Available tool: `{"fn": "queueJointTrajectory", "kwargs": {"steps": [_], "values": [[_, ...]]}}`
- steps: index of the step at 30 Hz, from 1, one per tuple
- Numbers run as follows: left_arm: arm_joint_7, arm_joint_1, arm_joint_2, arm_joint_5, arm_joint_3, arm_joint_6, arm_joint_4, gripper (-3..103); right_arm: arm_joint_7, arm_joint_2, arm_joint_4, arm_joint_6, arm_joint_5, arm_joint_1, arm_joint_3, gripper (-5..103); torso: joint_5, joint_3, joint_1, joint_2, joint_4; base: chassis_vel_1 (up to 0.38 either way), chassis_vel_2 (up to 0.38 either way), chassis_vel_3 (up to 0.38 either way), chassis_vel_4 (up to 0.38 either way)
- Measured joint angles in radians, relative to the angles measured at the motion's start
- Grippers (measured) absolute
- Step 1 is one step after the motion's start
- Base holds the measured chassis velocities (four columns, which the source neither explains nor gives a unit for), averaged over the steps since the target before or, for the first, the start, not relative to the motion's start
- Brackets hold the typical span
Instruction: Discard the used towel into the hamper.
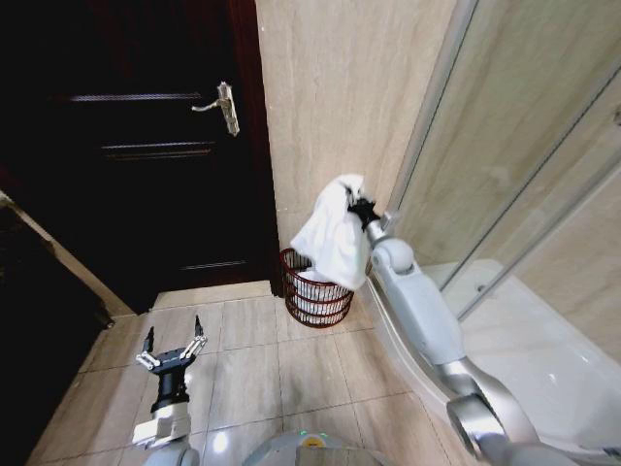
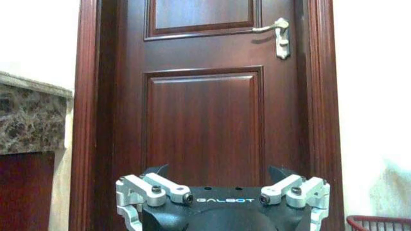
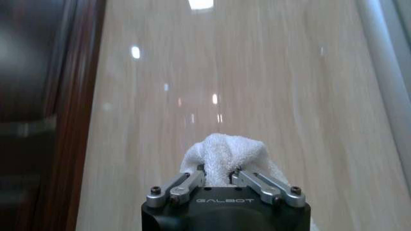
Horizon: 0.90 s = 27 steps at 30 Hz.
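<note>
Right fingers (image 3: 218, 179) clenched on white towel (image 1: 335, 238) above hamper (image 1: 315, 291), left fingers (image 1: 173, 342) spread, idle low.

Home bathroom: glass shower enclosure (image 1: 505, 194), beige tiled wall (image 1: 330, 97), dark wooden door (image 1: 146, 146), marble counter (image 2: 29, 120).

The word "GALBOT" stands in pale letters on the black body of the left gripper (image 2: 223, 192), just below its jaws, in the left wrist view. The same word stands on the black body of the right gripper (image 3: 218, 179) in the right wrist view.
</note>
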Motion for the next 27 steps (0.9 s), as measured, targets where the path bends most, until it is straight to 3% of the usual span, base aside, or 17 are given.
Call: {"fn": "queueJointTrajectory", "kwargs": {"steps": [4, 8, 27], "values": [[0.000, 0.001, 0.000, 0.006, 0.005, -0.001, 0.005, 100, 0.014, 0.010, -0.026, 0.016, 0.019, 0.130, -0.012, 13, -0.0003, 0.000, 0.000, 0.000, 0.0001, 0.000, 0.000, 0.000, 0.000], [0.000, 0.006, 0.000, 0.008, 0.005, -0.004, 0.003, 100, 0.014, 0.070, -0.117, 0.050, 0.023, 0.226, 0.003, 13, -0.0003, 0.000, 0.000, 0.000, 0.0002, 0.000, 0.000, 0.000, 0.000], [-0.007, 0.024, 0.000, 0.017, 0.012, -0.043, 0.002, 100, -0.099, 0.099, -0.211, 0.052, -0.031, 0.001, 0.016, 13, 0.0000, 0.000, 0.000, 0.000, 0.0000, 0.000, 0.000, 0.000, 0.000]]}}
